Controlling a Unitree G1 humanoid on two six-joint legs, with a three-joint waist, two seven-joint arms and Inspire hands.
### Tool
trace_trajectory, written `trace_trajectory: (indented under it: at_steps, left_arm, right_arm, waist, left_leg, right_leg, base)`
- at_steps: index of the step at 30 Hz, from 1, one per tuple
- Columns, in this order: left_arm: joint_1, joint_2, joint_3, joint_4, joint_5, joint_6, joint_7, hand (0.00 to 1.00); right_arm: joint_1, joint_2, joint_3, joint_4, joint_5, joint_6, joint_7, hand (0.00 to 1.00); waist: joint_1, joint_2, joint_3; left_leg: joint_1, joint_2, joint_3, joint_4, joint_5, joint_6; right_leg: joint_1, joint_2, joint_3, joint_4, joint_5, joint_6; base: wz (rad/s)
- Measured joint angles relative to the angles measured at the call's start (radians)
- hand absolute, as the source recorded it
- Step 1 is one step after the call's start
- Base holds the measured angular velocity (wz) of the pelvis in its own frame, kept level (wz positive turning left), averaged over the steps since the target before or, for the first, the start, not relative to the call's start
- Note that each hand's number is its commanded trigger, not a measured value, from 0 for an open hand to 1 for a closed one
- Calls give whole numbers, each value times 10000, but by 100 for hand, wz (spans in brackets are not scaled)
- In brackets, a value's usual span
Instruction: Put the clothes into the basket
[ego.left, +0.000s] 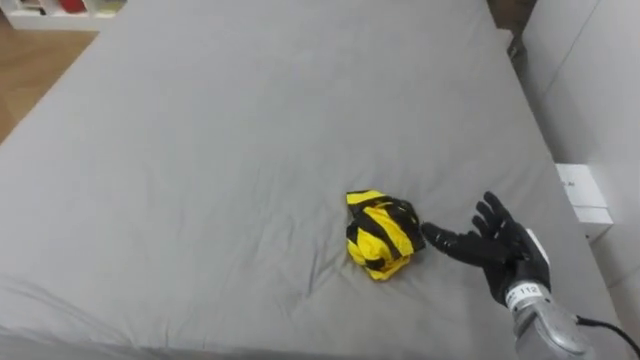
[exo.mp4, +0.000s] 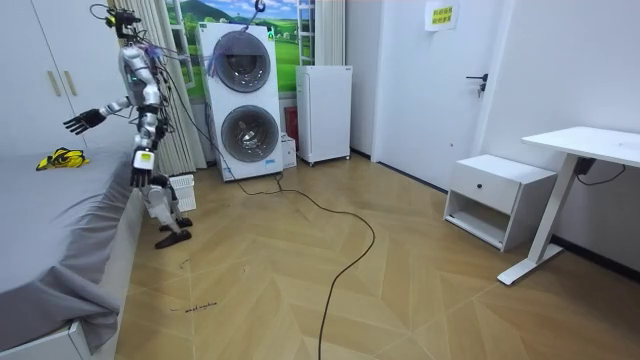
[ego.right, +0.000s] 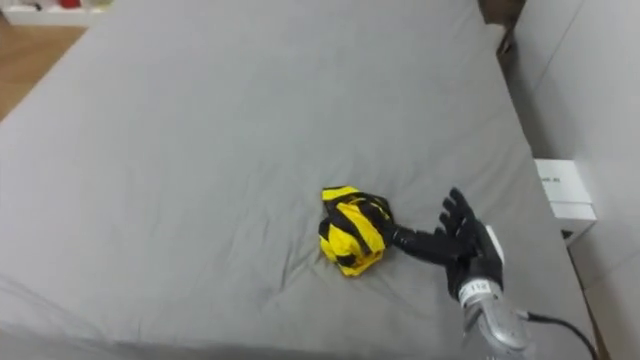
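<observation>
Right hand is out over the bed with fingers spread apart, tips just reaching the yellow-and-black clothes balled up there, so closing from that far back could honestly just nudge the bundle away or snag one loose corner.

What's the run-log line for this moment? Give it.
phase: reach | clothes: yellow-black bundle on grey bed | right robot hand: open, reaching to clothes | basket: on floor by robot's feet
</observation>
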Motion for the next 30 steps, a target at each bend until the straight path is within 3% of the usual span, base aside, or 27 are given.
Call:
trace_trajectory:
  at_steps: [1, 3, 6, 9, 13, 17, 22, 30]
  left_arm:
    - [65, 0, 1, -1, 0, 0, -8, 0]
    - [156, -32, -8, 6, 8, 40, -21, 0]
    - [-3, -59, -33, 11, 7, 109, -27, 0]
    - [-294, -32, -44, 5, 6, 369, -21, 0]
    - [-782, 0, -250, 39, 41, 559, 26, 0]
    - [-1199, 34, -625, 47, 151, 699, 114, 0]
    - [-1892, 40, -862, 436, 391, 705, 113, 0]
    - [-1668, 221, -776, 666, 791, 709, 121, 0]
  right_arm:
    - [0, 13, 13, -1, -79, -3, 6, 0]
    - [15, 32, -12, -47, -445, -2, 14, 0]
    - [16, 31, -6, -416, -638, -2, -66, 0]
    - [-5, 36, 49, -548, -647, -6, -289, 0]
    - [-86, 53, 432, -282, -757, -5, -401, 0]
    - [-1112, 142, 1157, 1514, -760, 22, -447, 0]
    - [-2071, 258, 1670, 3555, -542, 205, -611, 0]
    - [-2451, 79, 1865, 4737, -682, 70, -622, 0]
  waist:
    - [2, -41, -29]
    - [-196, -113, -48]
    - [-207, -112, -49]
    - [-179, -156, -19]
    - [-92, -246, 104]
    - [-80, -309, 133]
    - [442, -311, 172]
    - [933, -405, 220]
  left_leg:
    - [113, -87, -59, -204, 122, 142]
    - [481, -301, -115, -689, 229, 211]
    - [641, -471, -167, -1149, 245, 236]
    - [762, -605, -512, -1560, 345, 236]
    - [467, -619, -713, -1654, 396, 229]
    - [-247, -657, -1060, -1608, 498, 239]
    - [-855, -825, -1422, -1598, 721, 321]
    - [-1214, -976, -1635, -1251, 763, 356]
  right_leg:
    - [71, -10, 111, -101, -7, 50]
    - [309, -105, 192, -461, 1, 180]
    - [366, -164, 123, -559, 6, 256]
    - [405, -251, -354, -681, 4, 259]
    - [157, -276, -582, -689, 4, 259]
    - [-380, -413, -1467, -681, 6, 261]
    - [-816, -571, -1907, -698, 4, 264]
    - [-769, -649, -2259, -884, -50, 373]
  base:
    - [-47]
    - [-10]
    - [-12]
    - [8]
    - [19]
    - [22]
    - [28]
    - [17]
